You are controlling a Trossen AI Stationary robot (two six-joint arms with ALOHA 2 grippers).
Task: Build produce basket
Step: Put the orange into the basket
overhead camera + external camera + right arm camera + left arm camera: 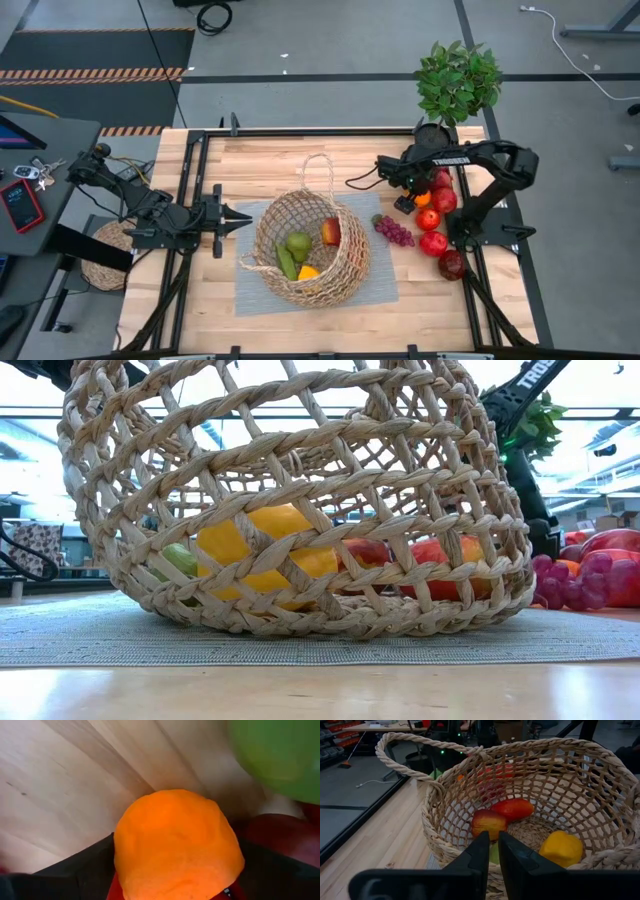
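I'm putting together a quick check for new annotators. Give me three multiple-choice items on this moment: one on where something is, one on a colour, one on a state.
1. Where do the purple grapes lie?
A. Inside the basket
B. On the mat, beside the basket, on the right arm's side
C. On the floor

2. What colour is the piece between the right gripper's fingers?
A. Orange
B. Purple
C. White

3. How does the left gripper stand?
A. Shut on a red apple
C. Shut, holding nothing, pointing at the basket from just outside it
B. Wide open over the grapes

Answers: 1 B, the high view shows them on the grey mat outside the rim. 2 A, the right wrist view shows an orange piece there. 3 C, the left wrist view shows its fingers nearly together and empty.
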